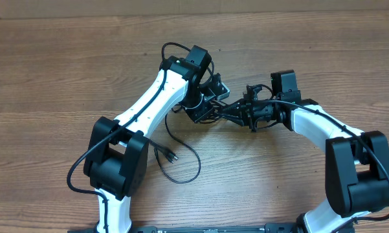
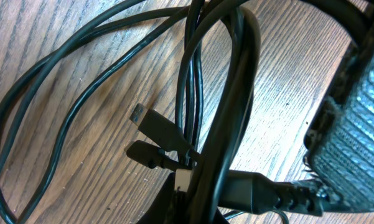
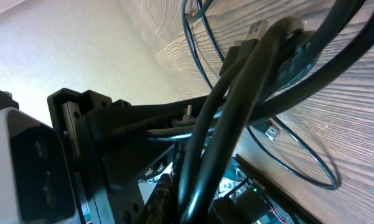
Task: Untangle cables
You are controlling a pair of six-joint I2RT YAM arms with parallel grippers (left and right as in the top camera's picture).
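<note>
The cables (image 1: 193, 153) are thin black cords. One loop trails over the wooden table and ends in a small plug (image 1: 171, 156). My left gripper (image 1: 215, 110) and right gripper (image 1: 237, 115) meet tip to tip at the table's middle, both shut on the bunched cables between them. In the left wrist view the cables (image 2: 231, 93) rise in a bundle out of my left gripper (image 2: 193, 208), with a flat USB plug (image 2: 154, 124) and a thick connector (image 2: 255, 190) beside it. In the right wrist view the cables (image 3: 249, 93) run through my right gripper (image 3: 236, 199).
The right gripper's ribbed finger (image 2: 355, 137) fills the right edge of the left wrist view. The left arm's black and white housing (image 3: 25, 155) stands close in the right wrist view. The arm bases sit along the front edge of the wooden table (image 1: 52, 65).
</note>
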